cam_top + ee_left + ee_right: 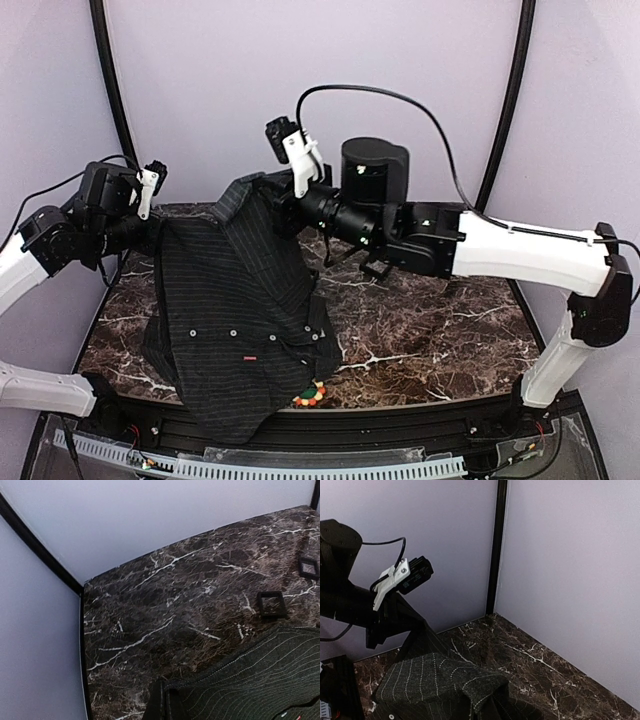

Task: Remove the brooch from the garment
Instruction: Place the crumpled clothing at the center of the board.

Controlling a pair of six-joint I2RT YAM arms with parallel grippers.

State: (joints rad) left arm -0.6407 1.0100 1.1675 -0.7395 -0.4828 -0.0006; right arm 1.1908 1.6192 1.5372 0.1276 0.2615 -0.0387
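I am clamping both grippers shut on the garment (230, 300), as far as the cloth bunched over my fingertips lets me judge. My left gripper (150, 222) is pinching its far-left shoulder. My right gripper (284, 204) is pinching the collar area further right. Between them the cloth is hanging raised at the far side and draping down towards the near edge of the marble table (430, 320).

The brooch (310, 393) is sitting on the garment's near-right corner, well apart from both grippers, and it is not yet off. I am reading this step as lifting and spreading the cloth to present the pin.

Next, I am thinking one gripper should release, probably the right. It should travel near and close on the brooch alone while the other is holding the cloth against the pull.
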